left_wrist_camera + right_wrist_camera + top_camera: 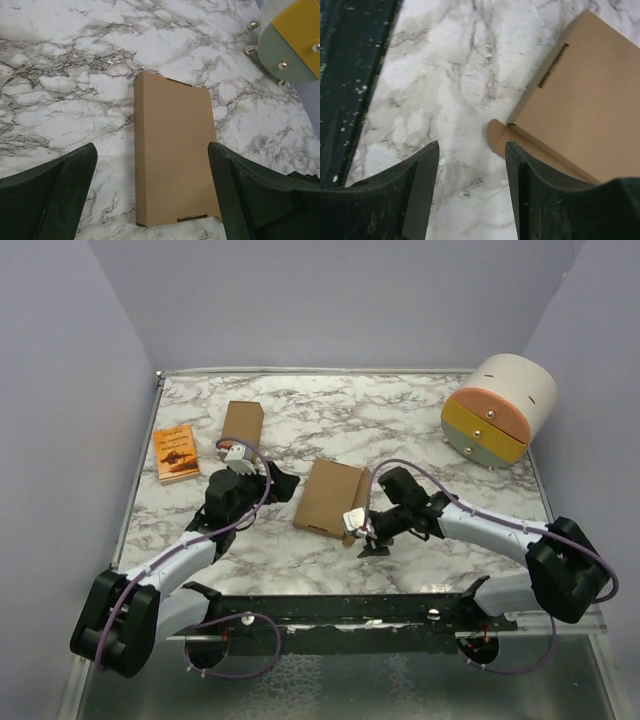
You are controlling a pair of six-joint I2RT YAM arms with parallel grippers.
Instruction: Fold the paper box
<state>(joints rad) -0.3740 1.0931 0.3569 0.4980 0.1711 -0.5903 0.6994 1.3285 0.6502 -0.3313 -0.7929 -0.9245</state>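
The paper box (330,497) lies not yet folded shut on the marble table, a shallow brown cardboard rectangle. In the left wrist view the paper box (172,150) stretches away between my fingers, and my left gripper (152,146) stands wide open above it without touching. From the top view my left gripper (282,481) sits at the box's left edge. My right gripper (368,538) is at the box's near right corner. In the right wrist view my right gripper (471,145) is open over bare marble, and the box (585,100) with a small rounded tab (497,137) lies just right of its fingers.
A narrower brown cardboard box (242,425) and an orange booklet (177,452) lie at the back left. A round drawer unit (498,408) with orange, yellow and grey fronts stands at the back right. The black mounting rail (350,605) runs along the near edge.
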